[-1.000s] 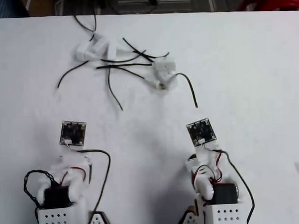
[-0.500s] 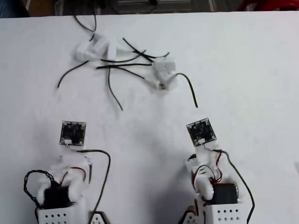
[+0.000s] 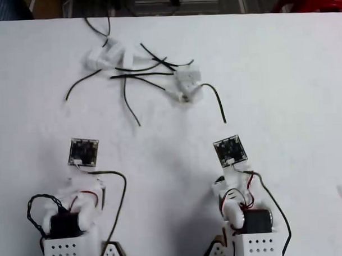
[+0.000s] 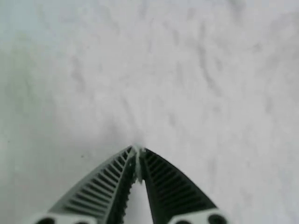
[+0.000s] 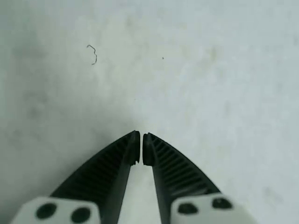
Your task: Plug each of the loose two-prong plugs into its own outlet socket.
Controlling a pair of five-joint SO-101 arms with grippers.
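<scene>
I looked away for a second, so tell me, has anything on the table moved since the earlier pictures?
Nothing visibly changed. The left hand and right hand stay shut and empty over the table; the white plugs and sockets and their black wires lie where they were.

White plugs (image 3: 186,79) small; details indistinct

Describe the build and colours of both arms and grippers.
In the high view one arm and the other arm are white shells with black motors, black cables and red wires. The left gripper and right gripper have ribbed dark fingers.
</scene>
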